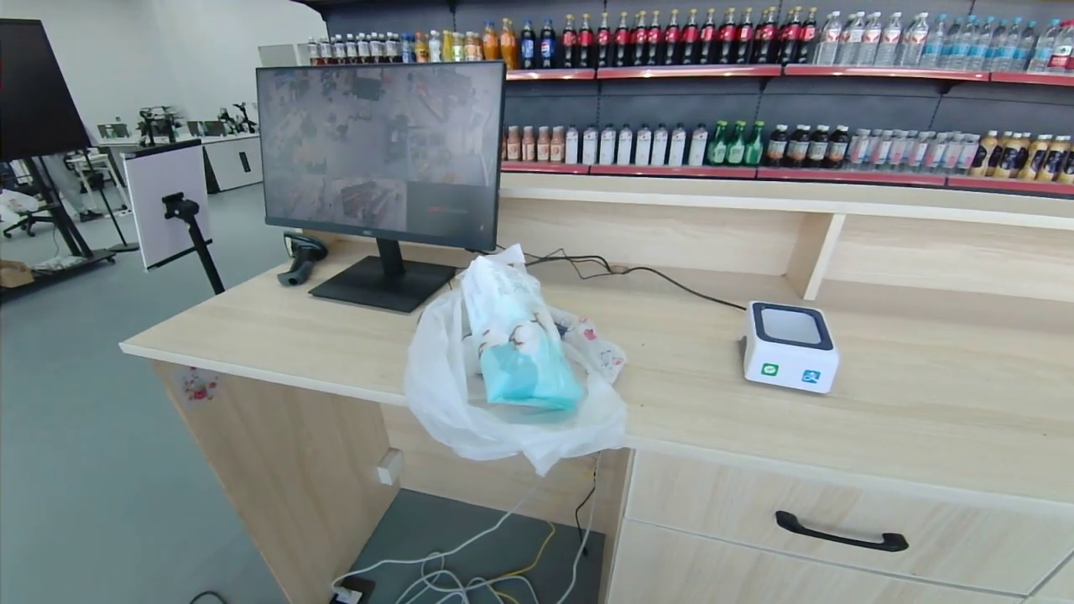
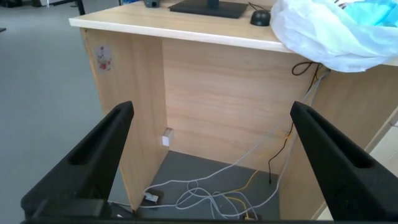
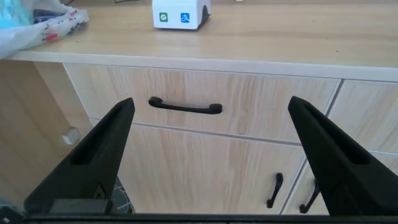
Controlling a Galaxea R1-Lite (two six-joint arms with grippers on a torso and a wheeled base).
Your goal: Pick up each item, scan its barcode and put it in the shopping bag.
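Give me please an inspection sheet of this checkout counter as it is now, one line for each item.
Surface: light wooden counter, no spills seen.
Job's things: white shopping bag hangs over the front edge, a blue pack inside; white scanner box stands to its right, apart.
Clutter: monitor and hand scanner at the far left.
Grippers: left gripper open, low before the gap under the counter; right gripper open, facing the drawer handle.
Cables: black cable runs across the counter to the scanner box; loose cables lie on the floor below.
Surroundings: shelves of bottles behind.
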